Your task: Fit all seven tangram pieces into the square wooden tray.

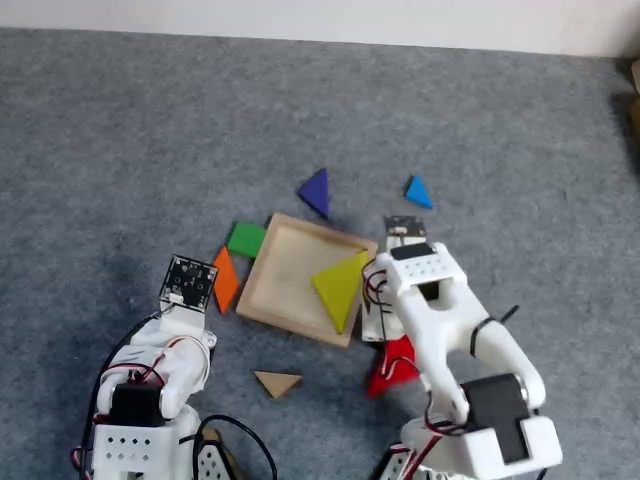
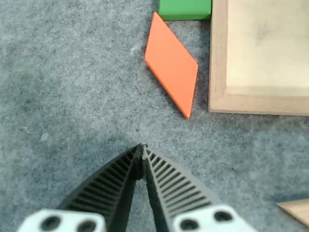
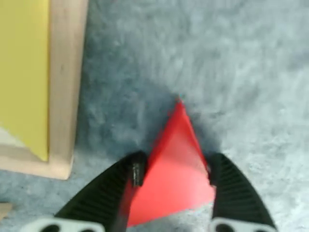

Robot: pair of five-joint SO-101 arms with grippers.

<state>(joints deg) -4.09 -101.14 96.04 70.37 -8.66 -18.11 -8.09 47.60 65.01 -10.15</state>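
A square wooden tray (image 1: 262, 285) of pale, smooth timber with a raised rim lies mid-table on grey, felt-like carpet. Inside it rests one piece, a large yellow triangle (image 1: 340, 285), lying against the rim on the right arm's side. The other six pieces lie outside the tray.

The right gripper (image 3: 175, 162) has its ribbed black fingers (image 3: 223, 179) set narrow on a red triangle (image 3: 178, 140), one finger against each slanting edge. The triangle's point faces away from the wrist, just beside the tray's outer wall.

The left gripper (image 2: 142, 154) hovers over bare carpet with its ridged fingers pressed together at the tips, holding nothing. Ahead of it an orange parallelogram (image 2: 171, 70) lies flat, close to the tray's rim but not touching it. A green square (image 2: 185, 8) sits beyond that, against the tray's edge.

Near the tray's corner on the arms' side is a small triangle of unpainted wood (image 1: 277, 382). Beyond the tray's far side are a dark blue triangle (image 1: 316, 190) and, well apart from the tray, a smaller light blue triangle (image 1: 418, 191).
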